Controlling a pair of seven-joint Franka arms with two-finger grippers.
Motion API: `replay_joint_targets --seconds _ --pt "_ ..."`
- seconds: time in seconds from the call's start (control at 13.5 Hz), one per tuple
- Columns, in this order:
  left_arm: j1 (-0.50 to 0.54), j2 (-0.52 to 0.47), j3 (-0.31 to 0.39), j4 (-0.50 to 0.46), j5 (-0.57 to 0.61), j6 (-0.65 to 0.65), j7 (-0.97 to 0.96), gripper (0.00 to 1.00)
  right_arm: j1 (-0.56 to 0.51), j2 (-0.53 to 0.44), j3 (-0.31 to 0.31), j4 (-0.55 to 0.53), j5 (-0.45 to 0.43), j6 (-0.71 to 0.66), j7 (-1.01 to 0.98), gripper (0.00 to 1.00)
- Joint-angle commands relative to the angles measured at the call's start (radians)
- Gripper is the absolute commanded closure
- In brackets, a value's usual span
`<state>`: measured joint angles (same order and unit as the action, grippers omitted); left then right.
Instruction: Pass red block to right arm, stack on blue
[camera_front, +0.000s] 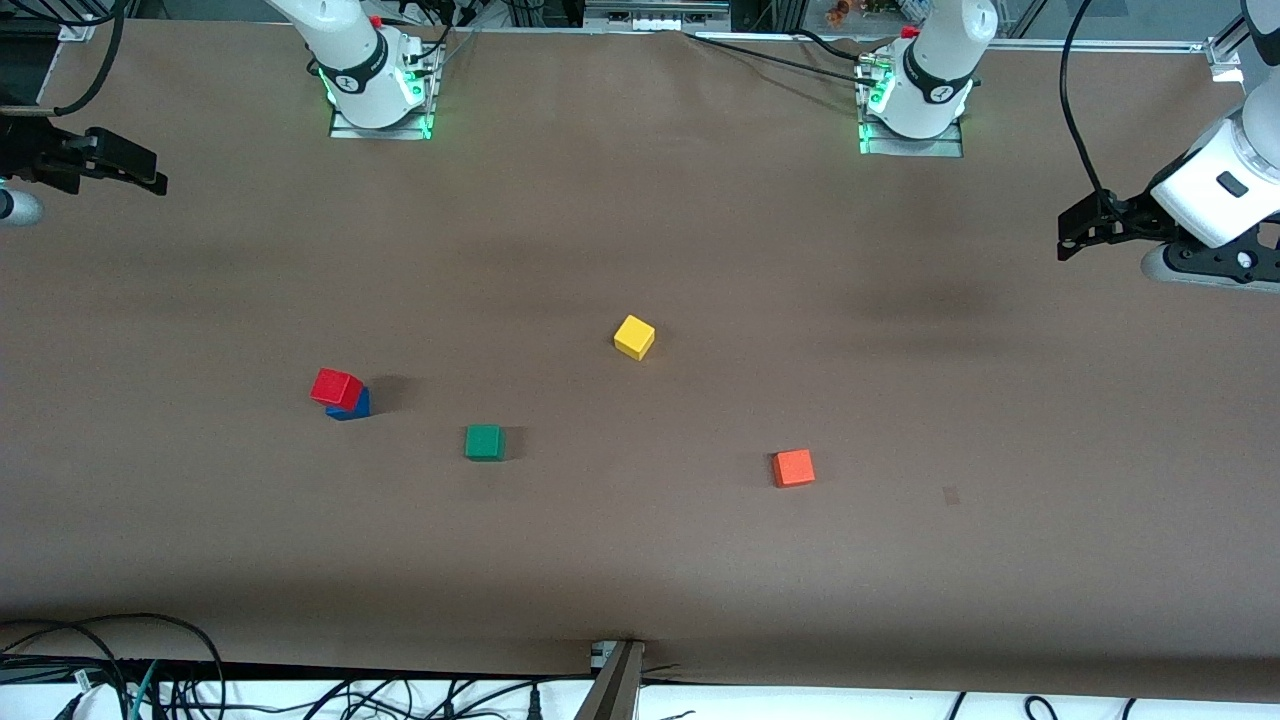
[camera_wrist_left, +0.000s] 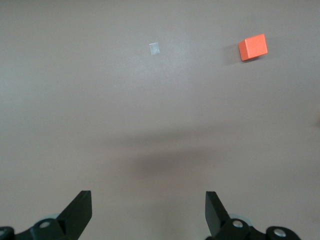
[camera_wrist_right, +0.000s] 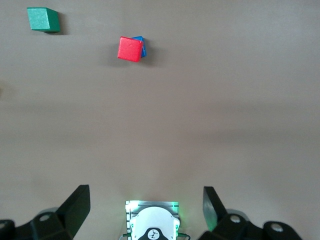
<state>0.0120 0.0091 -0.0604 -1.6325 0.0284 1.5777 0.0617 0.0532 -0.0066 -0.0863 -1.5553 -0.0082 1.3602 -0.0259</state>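
Sitting on the blue block, red block, unlabelled.

We take the yellow cube as our landmark on the brown table. The green cube lies nearer to the front camera than it, toward the right arm's end. The orange cube lies nearer still, toward the left arm's end, and a small pale patch lies farther toward that end.

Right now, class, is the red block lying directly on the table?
No: the red block sits on top of the blue block, slightly askew, with both grippers away from it.
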Motion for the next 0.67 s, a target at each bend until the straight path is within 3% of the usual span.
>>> replay_joint_targets --seconds 0.0,0.59 --pt "0.003 0.011 0.001 0.026 -0.007 -0.015 0.004 0.0 -0.016 0.02 0.01 0.04 -0.013 -0.01 0.001 0.0" --pt "0.008 0.012 0.008 0.026 -0.007 -0.013 0.004 0.0 -0.013 0.034 0.011 0.063 -0.012 -0.009 -0.024 0.0"
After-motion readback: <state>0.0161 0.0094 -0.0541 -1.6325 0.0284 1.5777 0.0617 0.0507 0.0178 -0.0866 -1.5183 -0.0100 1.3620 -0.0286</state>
